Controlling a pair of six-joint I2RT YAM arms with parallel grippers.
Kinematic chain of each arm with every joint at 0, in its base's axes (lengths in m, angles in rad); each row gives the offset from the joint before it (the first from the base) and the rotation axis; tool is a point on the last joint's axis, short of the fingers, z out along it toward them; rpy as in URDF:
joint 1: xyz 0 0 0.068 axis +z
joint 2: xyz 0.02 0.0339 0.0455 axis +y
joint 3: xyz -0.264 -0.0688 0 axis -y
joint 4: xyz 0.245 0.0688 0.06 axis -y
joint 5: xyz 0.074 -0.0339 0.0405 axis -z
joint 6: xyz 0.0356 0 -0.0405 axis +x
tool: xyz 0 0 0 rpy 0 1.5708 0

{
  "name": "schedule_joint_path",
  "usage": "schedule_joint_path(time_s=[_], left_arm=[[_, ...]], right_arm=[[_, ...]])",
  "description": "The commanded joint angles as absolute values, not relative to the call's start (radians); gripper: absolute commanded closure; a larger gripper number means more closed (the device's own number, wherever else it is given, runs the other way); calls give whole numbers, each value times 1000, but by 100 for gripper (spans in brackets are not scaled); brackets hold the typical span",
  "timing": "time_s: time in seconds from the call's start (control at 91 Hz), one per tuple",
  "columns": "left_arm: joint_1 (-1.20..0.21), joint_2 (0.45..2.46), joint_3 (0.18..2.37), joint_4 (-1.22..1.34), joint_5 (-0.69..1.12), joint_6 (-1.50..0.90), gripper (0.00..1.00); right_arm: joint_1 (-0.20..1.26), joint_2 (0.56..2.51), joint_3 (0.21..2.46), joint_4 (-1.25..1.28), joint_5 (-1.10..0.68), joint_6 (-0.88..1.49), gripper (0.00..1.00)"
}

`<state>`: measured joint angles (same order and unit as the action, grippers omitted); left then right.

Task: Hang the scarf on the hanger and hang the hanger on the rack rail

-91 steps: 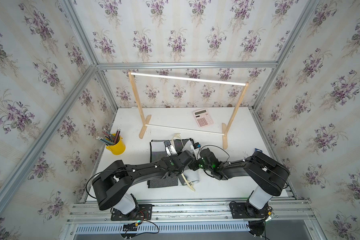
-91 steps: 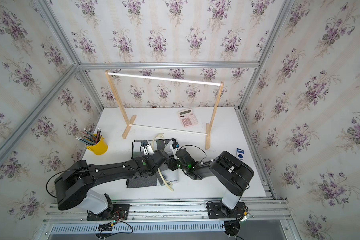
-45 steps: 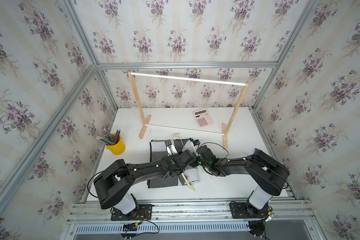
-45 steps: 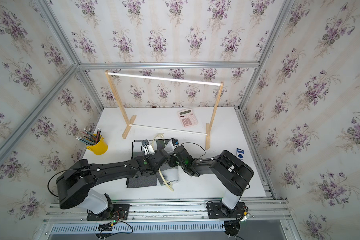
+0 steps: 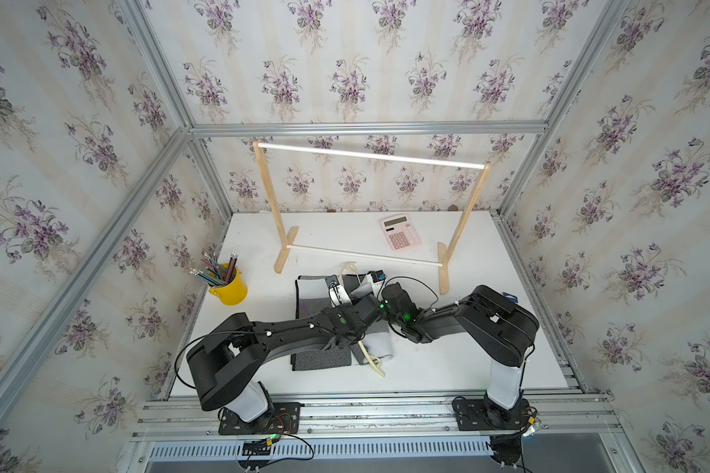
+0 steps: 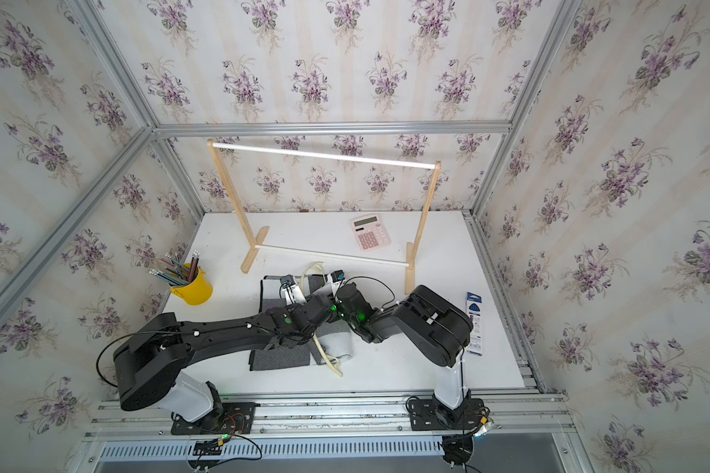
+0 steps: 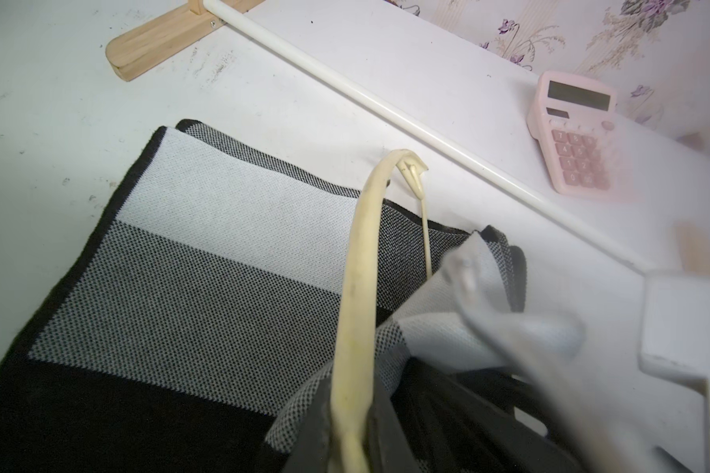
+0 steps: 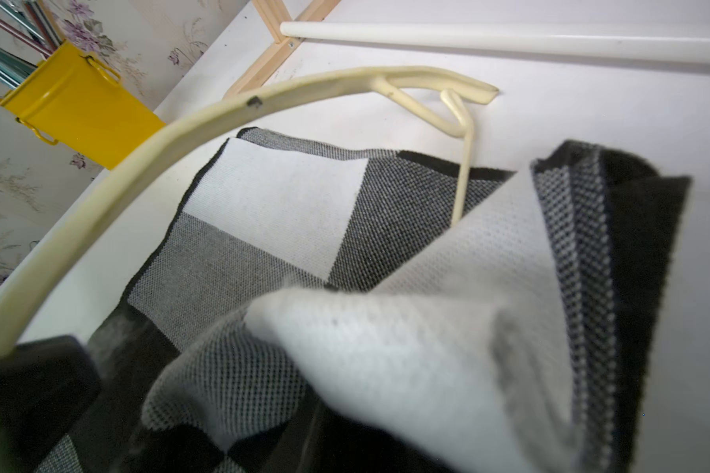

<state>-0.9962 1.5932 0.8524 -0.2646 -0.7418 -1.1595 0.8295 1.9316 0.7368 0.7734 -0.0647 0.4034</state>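
The checkered scarf (image 5: 321,358) lies flat on the white table (image 5: 447,360) in front of the rack, largely under both arms. The cream hanger (image 5: 347,271) lies across it, its near end (image 5: 373,362) poking out past the cloth. My left gripper (image 5: 355,320) is shut on the hanger's arched arm (image 7: 359,262), which runs away from the jaws to the far shoulder tip. My right gripper (image 5: 381,297) is shut on the scarf: a white and grey fold (image 8: 447,311) rises off the table over the jaws and hides them. That fold meets the hanger's thin lower bar (image 8: 464,180).
The wooden rack stands behind, with a high white rod (image 5: 369,157) and a low rod (image 5: 365,257) close to the scarf's far edge. A pink calculator (image 5: 401,232) lies behind the rack. A yellow cup of pencils (image 5: 228,286) stands left. A blue packet (image 6: 474,323) lies right.
The right gripper has closed on a fold of the scarf and shifted slightly toward the rack. The left gripper keeps its hold on the hanger in the same place.
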Motion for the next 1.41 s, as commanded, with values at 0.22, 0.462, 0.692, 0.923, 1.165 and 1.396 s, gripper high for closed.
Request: schedule_joint_path(time_s=[0.22, 0.462, 0.692, 0.923, 1.165, 1.396], left_arm=[[-995, 1633, 836, -548, -623, -1027, 100], [-994, 1628, 842, -540, -618, -1017, 100], [-997, 1607, 865, -531, -628, -969, 100], [-1000, 1576, 902, -523, -645, -911, 100], [-1000, 1573, 928, -514, -648, -880, 100], [-1000, 1577, 947, -491, -624, -844, 100]], right_arm=[[811, 2046, 862, 897, -253, 423, 70], [812, 2124, 918, 919, -323, 523, 70], [807, 2085, 905, 809, -263, 528, 68], [807, 1965, 809, 803, -237, 529, 65], [807, 1711, 614, 664, -64, 488, 64], [807, 1494, 434, 569, 32, 510, 63]])
